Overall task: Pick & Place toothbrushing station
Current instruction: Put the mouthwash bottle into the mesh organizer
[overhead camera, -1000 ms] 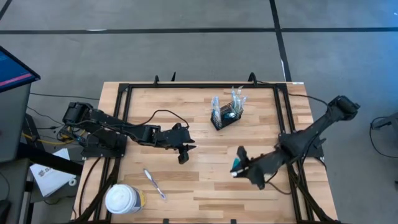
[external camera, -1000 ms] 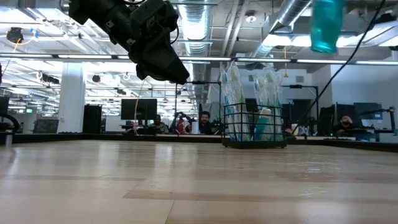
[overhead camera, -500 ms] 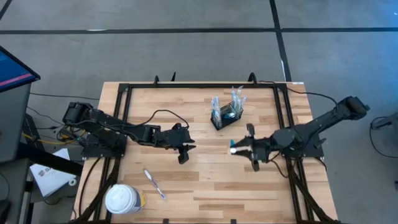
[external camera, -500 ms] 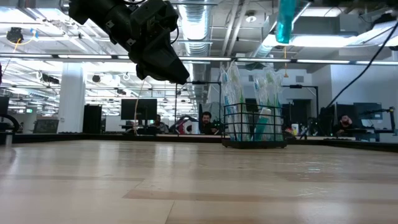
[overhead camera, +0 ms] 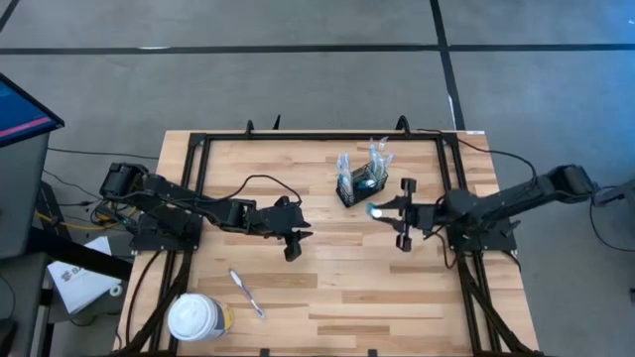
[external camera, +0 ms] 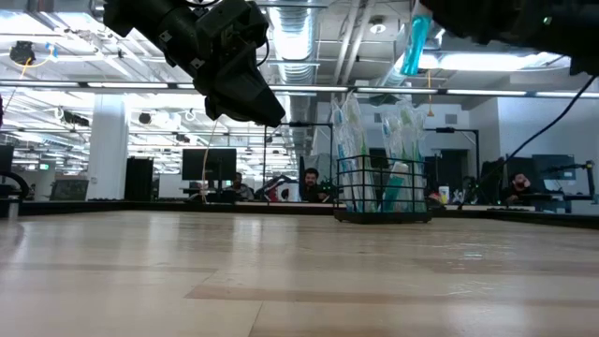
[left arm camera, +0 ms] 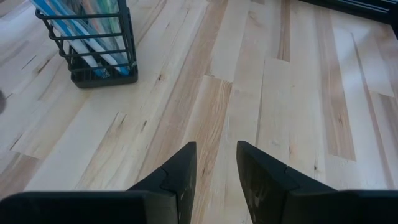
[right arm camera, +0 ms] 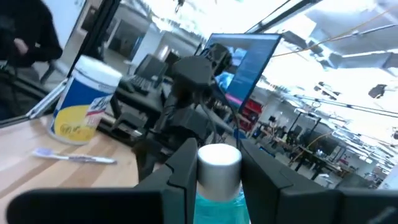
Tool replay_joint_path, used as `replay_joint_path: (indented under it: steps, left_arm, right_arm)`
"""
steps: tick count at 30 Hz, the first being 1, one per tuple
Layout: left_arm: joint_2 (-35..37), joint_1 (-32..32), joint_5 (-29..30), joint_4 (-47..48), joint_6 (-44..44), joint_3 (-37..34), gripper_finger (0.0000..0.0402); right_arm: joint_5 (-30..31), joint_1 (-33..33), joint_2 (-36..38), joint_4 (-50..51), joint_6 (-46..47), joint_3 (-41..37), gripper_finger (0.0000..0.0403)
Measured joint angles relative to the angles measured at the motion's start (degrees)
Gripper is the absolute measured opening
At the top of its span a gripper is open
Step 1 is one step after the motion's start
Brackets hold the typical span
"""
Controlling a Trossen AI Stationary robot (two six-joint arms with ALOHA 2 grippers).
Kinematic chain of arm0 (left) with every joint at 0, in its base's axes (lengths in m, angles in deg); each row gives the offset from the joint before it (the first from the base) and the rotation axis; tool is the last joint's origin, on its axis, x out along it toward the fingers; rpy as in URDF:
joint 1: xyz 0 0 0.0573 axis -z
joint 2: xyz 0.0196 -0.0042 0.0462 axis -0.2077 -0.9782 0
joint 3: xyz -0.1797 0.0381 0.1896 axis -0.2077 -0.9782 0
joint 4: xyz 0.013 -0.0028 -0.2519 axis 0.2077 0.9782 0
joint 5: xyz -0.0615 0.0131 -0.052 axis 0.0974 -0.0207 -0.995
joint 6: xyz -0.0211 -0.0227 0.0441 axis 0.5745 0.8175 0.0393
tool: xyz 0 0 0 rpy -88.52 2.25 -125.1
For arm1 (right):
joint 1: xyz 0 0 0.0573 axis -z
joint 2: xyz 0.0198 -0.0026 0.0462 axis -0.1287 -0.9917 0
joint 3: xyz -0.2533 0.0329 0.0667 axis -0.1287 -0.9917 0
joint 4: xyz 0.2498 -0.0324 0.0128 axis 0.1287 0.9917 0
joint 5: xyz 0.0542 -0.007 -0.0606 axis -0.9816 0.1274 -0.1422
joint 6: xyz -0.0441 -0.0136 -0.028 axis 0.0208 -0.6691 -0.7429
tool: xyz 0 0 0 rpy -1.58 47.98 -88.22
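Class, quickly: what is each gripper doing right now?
Left gripper: open, holding nothing.
Right gripper: shut on the small teal tube with a white cap.

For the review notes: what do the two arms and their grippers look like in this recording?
Both arms are dark, nearly black, built of jointed segments with bulky rounded joint housings. A thin black cable loops over the table to the left arm. The left gripper ends in two flat, tapered matte black fingers. The right gripper has the same dark angular fingers. No markings or labels are visible.
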Motion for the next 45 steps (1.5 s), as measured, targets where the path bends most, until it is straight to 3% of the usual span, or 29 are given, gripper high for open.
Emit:
replay_joint_path:
  steps: [8, 15, 31, 37, 45]
  left_arm:
    - [0.00, 0.01, 0.83, -0.04, 0.02, 0.00, 0.0108]
    - [0.00, 0.00, 1.28, -0.07, 0.01, 0.00, 0.0108]
    - [0.00, 0.05, 1.68, -0.24, 0.20, 0.00, 0.0108]
    - [0.00, 0.08, 1.68, -0.24, 0.20, 0.00, 0.0108]
    - [0.00, 0.05, 1.68, -0.28, 0.20, 0.00, 0.0108]
  right_arm:
    - [-5.55, 8.28, -0.60, -3.67, 7.04, -2.63, 0.0084]
    - [-9.38, 14.84, -3.38, -16.42, 10.90, -6.99, 0.0084]
    - [-16.46, 26.11, -21.81, -39.40, 22.24, -8.45, 0.0084]
    - [-16.81, 27.19, -27.58, -39.05, 23.17, -8.24, 0.0082]
    - [-16.77, 29.01, -28.81, -39.34, 22.75, -7.96, 0.0082]
